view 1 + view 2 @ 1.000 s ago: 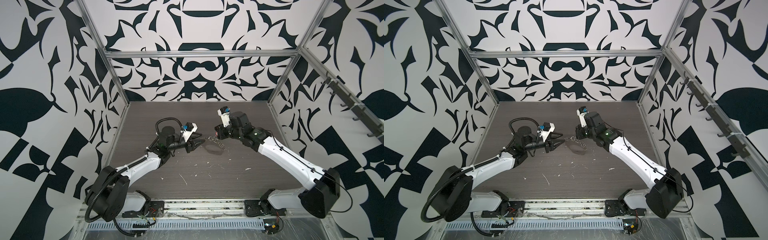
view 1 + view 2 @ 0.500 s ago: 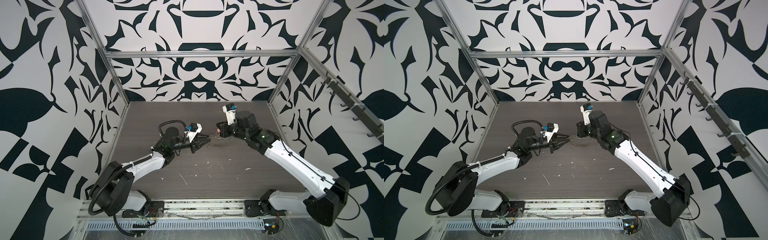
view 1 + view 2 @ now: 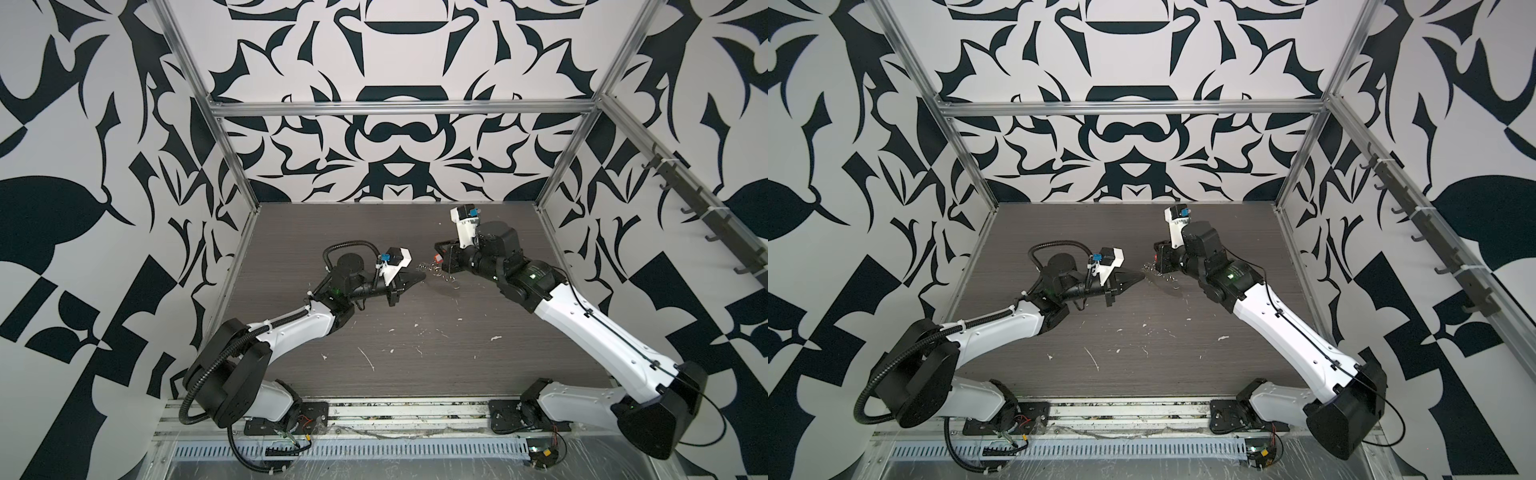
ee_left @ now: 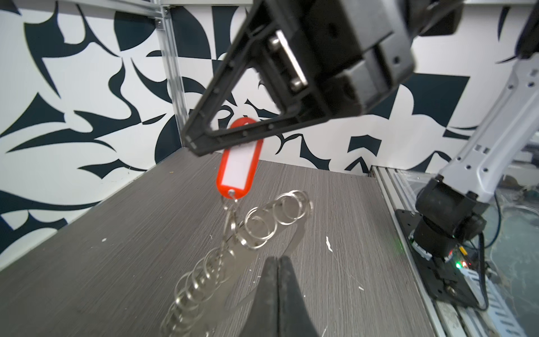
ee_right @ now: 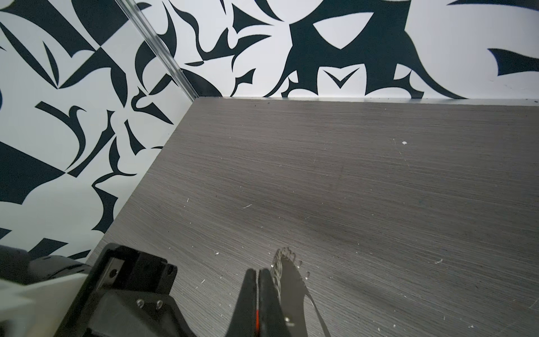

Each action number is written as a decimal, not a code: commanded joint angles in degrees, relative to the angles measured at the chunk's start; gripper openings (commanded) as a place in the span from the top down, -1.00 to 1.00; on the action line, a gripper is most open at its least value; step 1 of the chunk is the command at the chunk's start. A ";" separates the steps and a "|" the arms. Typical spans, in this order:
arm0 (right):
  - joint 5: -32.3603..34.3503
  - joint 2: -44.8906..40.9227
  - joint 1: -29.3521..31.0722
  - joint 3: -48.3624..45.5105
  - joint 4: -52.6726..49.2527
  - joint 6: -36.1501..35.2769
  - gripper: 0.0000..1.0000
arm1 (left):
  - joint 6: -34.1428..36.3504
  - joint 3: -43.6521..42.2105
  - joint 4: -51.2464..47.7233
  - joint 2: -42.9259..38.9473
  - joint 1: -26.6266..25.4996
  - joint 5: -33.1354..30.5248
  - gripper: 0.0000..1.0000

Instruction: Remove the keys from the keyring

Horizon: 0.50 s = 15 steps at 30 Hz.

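Observation:
My right gripper [image 3: 441,254] [image 3: 1159,258] [image 5: 258,272] is shut on the red plastic tag [image 4: 237,163] with a white label, held above the dark table [image 3: 415,332]. In the right wrist view only a red sliver of the tag [image 5: 257,318] shows between the fingers. Below the tag hang the silvery keys and rings [image 4: 259,226] [image 3: 444,277] [image 3: 1165,275] [image 5: 280,262], blurred as they swing. My left gripper [image 3: 424,275] [image 3: 1143,276] [image 4: 278,260] is shut, its tips just beside the hanging bunch. Nothing shows between its fingers.
Small white scraps [image 3: 368,358] lie scattered over the front half of the table. Patterned walls and aluminium posts [image 3: 232,158] close in the back and sides. The right arm's base [image 4: 446,221] stands at the front rail.
My left gripper moved right toward the hanging bunch and went from open to shut. The right gripper kept hold of the tag and shifted slightly back; the bunch now swings.

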 commanded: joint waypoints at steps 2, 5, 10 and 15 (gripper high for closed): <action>-0.76 -2.24 -0.03 0.37 4.33 0.92 1.00 | 5.37 3.40 -5.15 1.55 -0.37 -3.95 1.00; -0.74 -2.35 -0.07 0.39 4.33 0.94 1.00 | 5.60 4.23 -5.01 2.20 -0.48 -2.41 1.00; -1.14 -2.32 -0.03 0.26 4.87 1.14 1.00 | 4.81 4.69 -3.34 3.74 -0.83 -1.13 1.00; -1.82 -2.30 -0.11 0.35 5.05 1.17 1.00 | 1.91 5.04 0.53 5.18 -0.92 0.34 0.91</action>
